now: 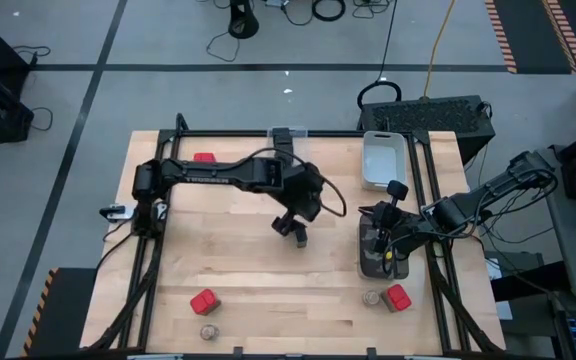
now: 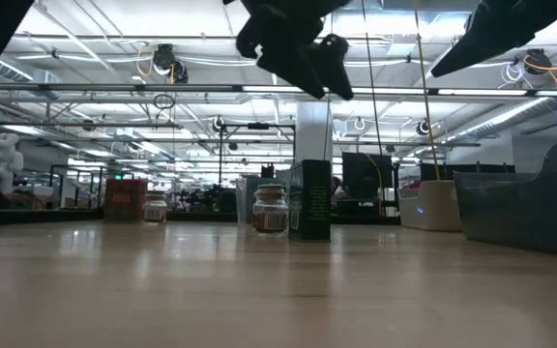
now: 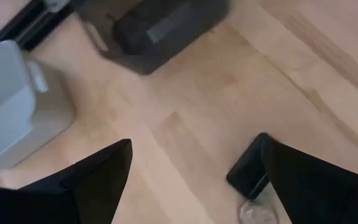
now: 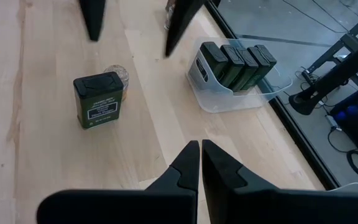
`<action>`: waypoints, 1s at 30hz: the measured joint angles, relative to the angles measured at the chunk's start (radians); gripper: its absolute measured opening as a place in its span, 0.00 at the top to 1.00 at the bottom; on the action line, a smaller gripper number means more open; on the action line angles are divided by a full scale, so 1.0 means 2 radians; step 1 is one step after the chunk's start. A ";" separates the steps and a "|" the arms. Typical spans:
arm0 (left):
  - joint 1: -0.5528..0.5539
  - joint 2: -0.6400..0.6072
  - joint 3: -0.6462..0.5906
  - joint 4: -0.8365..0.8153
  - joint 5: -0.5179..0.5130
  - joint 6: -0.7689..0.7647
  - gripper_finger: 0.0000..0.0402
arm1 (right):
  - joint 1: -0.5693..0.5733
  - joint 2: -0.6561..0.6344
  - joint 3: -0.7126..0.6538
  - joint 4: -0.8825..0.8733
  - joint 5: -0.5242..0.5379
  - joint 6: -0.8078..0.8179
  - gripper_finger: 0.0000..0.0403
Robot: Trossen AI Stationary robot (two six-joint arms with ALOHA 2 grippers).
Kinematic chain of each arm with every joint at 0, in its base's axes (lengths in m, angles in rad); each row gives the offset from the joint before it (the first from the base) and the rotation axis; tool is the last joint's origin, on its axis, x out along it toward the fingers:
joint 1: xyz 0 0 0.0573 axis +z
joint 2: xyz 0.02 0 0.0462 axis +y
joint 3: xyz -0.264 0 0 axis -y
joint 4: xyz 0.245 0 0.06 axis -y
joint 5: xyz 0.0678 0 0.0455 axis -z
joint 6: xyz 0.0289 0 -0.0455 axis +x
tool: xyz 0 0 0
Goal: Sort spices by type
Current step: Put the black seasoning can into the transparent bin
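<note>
**Left pincer poised over the dark tin**

The step in hand looks like the pick of the dark tin (image 1: pixel 299 237), which stands upright mid-counter with a small jar (image 4: pixel 118 76) touching or just beside it. The left pincer (image 1: pixel 290 222) hangs directly above the tin, fingers spread wide and holding nothing; the low view shows it well clear of the tin's top. The left arm reaches flat across the counter (image 1: pixel 238 270) with the wrist turned down.

Four matching dark tins already sit in the clear bin (image 4: pixel 211 99), behind the loose tin. The next move, by my judgement, calls for a straight descent so the fingers bracket the tin without knocking the jar, then a close and a carry to that bin.

The right pincer (image 4: pixel 200 163) waits above the counter near the dark grey bin, fingers pressed together and empty. Red tins (image 1: pixel 204 301) and other jars sit unsorted nearer the counter's front edge.
</note>
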 joint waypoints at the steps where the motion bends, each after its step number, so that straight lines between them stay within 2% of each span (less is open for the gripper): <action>1: -0.003 0.006 0.000 -0.001 0.003 0.000 0.09 | 0.000 0.000 0.000 0.000 0.000 0.000 1.00; 9: -0.017 0.051 -0.001 -0.014 0.010 0.003 0.09 | -0.001 0.000 0.000 0.000 0.001 -0.002 1.00; 14: -0.026 0.063 -0.001 -0.020 0.039 0.018 0.09 | -0.001 0.005 0.000 -0.003 0.001 -0.002 1.00; 20: -0.035 0.064 -0.001 -0.029 0.006 0.091 0.09 | -0.007 0.014 0.000 -0.003 0.002 -0.004 1.00; 30: -0.034 0.082 -0.001 -0.036 0.000 0.093 0.09 | -0.014 0.022 0.000 0.004 0.001 -0.013 1.00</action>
